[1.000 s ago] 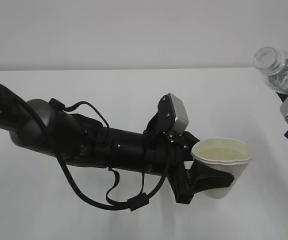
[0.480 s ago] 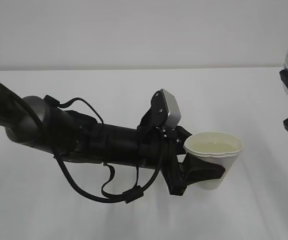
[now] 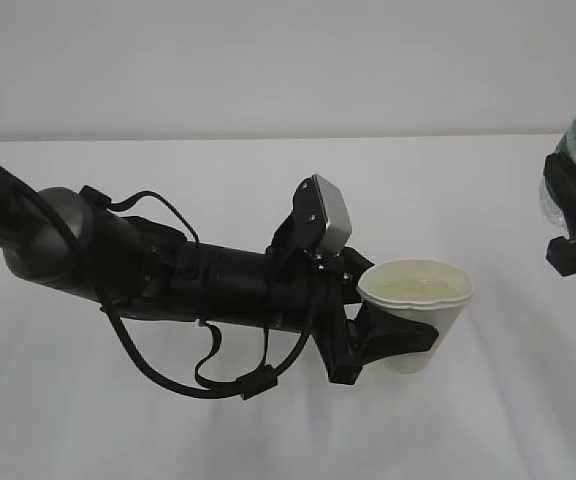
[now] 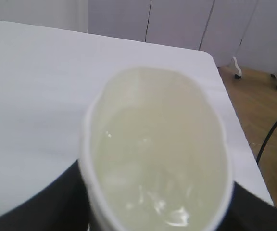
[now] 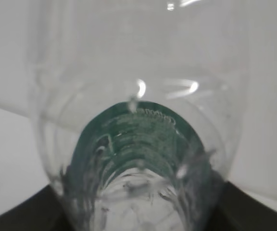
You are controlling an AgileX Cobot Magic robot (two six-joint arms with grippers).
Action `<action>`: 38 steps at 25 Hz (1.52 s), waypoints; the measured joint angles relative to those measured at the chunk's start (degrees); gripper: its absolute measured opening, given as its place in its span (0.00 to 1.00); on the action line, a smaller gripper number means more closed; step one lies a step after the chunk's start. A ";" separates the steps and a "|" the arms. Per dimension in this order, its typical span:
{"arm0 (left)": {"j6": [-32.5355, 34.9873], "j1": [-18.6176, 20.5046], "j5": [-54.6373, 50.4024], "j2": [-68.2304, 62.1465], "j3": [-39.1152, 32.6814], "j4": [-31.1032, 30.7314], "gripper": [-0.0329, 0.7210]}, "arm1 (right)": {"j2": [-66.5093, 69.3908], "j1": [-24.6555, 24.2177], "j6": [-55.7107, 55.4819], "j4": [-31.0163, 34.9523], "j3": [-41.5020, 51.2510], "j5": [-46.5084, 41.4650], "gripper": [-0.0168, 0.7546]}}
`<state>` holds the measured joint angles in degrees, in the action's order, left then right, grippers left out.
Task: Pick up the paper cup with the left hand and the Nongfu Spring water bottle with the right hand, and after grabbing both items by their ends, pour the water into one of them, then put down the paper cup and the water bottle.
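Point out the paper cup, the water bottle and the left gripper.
paper cup (image 3: pixel 420 340): exterior view, white side wall.
water bottle (image 5: pixel 143 144): right wrist view, green label.
left gripper (image 3: pixel 393 338): exterior view, between the fingers at the cup.

A plain white table (image 3: pixel 268 420) with a smooth matte top fills the lower part of the exterior view and meets a pale wall at its far edge. In the left wrist view its rounded corner borders a wooden floor (image 4: pixel 268 125).

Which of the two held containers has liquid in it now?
The paper cup, gripped by the left hand, holds clear liquid below its rim. The Nongfu Spring water bottle in the right hand looks drained.
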<state>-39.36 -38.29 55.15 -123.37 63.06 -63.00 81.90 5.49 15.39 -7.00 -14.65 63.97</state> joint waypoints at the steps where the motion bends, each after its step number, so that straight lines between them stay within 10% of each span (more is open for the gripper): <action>1: 0.00 0.00 0.00 0.00 0.00 0.01 0.61 | 0.93 0.00 -1.06 0.00 0.00 0.00 0.54; 38: 3.24 0.85 -2.23 0.00 0.00 0.08 0.61 | 28.20 0.00 -10.92 1.12 -10.06 0.37 0.54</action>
<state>-36.12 -37.44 52.92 -123.37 63.06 -62.92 110.11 5.49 4.48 -5.88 -24.72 64.34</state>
